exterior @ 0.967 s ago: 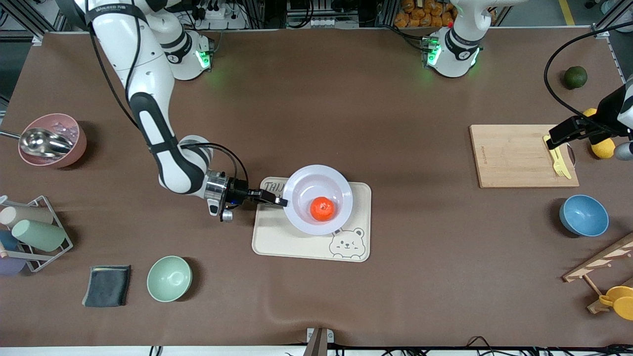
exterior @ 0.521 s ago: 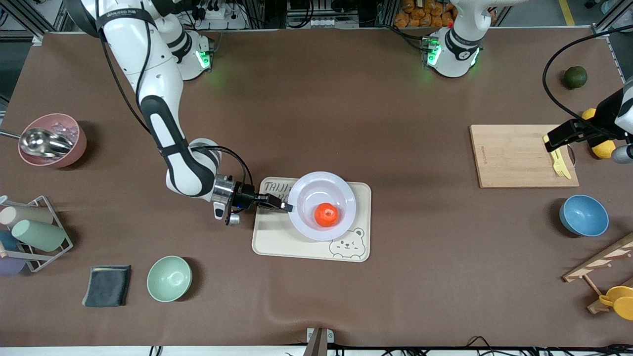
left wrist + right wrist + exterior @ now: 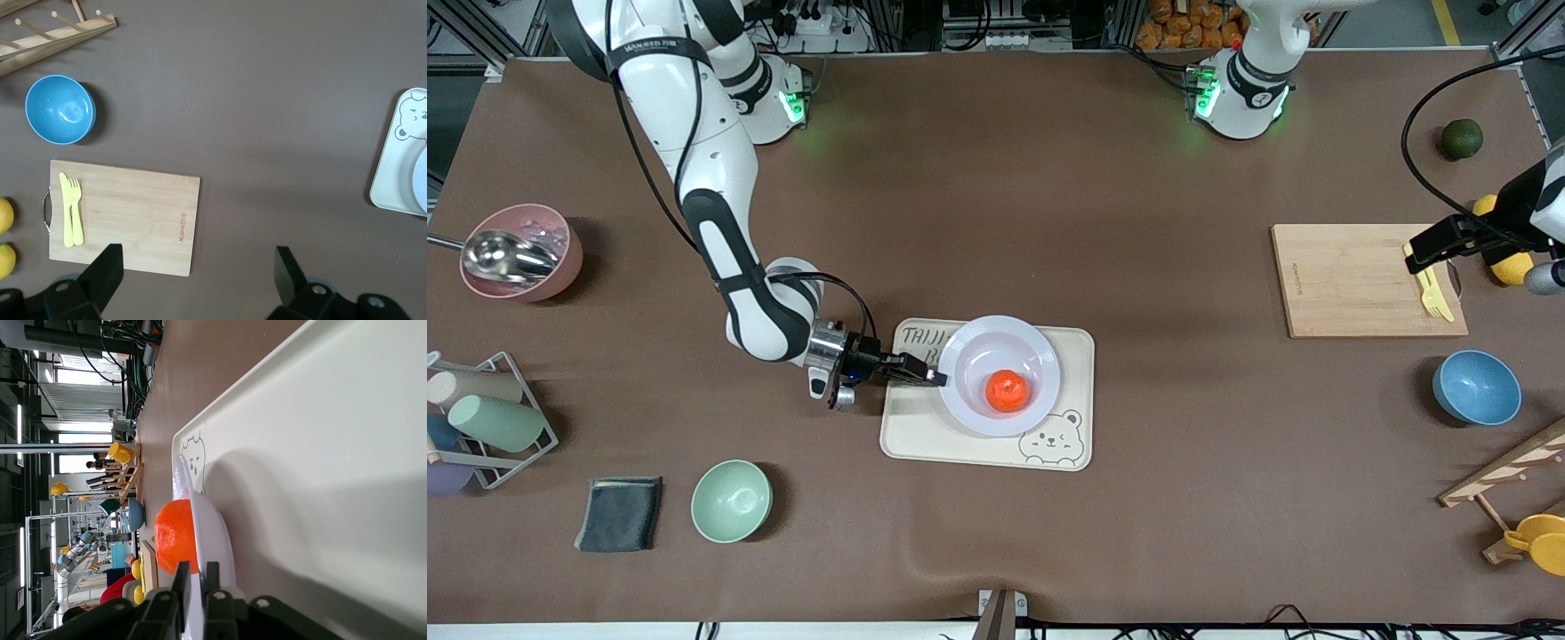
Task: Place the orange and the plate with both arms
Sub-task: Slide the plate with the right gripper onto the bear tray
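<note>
The pale lavender-white plate [image 3: 976, 351] sits over the cream bear tray [image 3: 907, 427] with the orange [image 3: 1006, 391] in it. My right gripper [image 3: 935, 378] is starting to open around the plate's rim at the edge toward the right arm's end. In the right wrist view the fingers [image 3: 181, 577] are slightly apart around the plate's rim [image 3: 212, 527], and the orange [image 3: 175, 535] lies just past them. My left gripper [image 3: 1418, 252] is open and empty, up over the wooden cutting board [image 3: 1352, 280]; the left wrist view shows its gripper [image 3: 197, 270] spread wide above the board [image 3: 133, 217].
A yellow fork [image 3: 1430, 289] lies on the board. Lemons [image 3: 1512, 265] and a dark green fruit [image 3: 1461, 139] are near the left arm's end, with a blue bowl [image 3: 1476, 387]. A green bowl [image 3: 731, 500], grey cloth [image 3: 620, 513], cup rack [image 3: 480, 418] and pink bowl [image 3: 520, 252] are toward the right arm's end.
My right gripper has carried the plate with the orange down toward the bear tray and slightly nearer the front camera. The left arm has barely moved.
</note>
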Robot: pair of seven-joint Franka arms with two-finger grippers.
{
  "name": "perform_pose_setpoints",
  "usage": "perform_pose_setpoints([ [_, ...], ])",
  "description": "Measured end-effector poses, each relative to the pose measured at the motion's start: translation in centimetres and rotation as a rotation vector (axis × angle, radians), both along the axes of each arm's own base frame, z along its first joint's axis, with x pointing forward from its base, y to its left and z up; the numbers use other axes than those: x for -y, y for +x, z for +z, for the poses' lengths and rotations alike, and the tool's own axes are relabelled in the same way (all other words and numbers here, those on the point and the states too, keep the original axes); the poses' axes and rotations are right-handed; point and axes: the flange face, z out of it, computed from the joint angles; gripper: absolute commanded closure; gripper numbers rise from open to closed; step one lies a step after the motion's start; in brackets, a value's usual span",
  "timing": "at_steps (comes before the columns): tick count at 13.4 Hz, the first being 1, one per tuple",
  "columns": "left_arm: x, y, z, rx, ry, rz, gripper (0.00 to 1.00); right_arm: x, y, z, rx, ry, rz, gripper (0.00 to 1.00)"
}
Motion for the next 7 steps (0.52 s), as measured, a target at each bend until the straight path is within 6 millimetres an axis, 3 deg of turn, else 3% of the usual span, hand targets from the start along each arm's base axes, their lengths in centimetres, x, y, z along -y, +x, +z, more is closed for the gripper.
perform_pose_setpoints([
  [7, 0.01, 0.03, 0.01, 0.002, 0.000, 0.000, 0.00, 0.27, 0.16, 0.02, 0.012, -0.004, 0.000, 0.63],
])
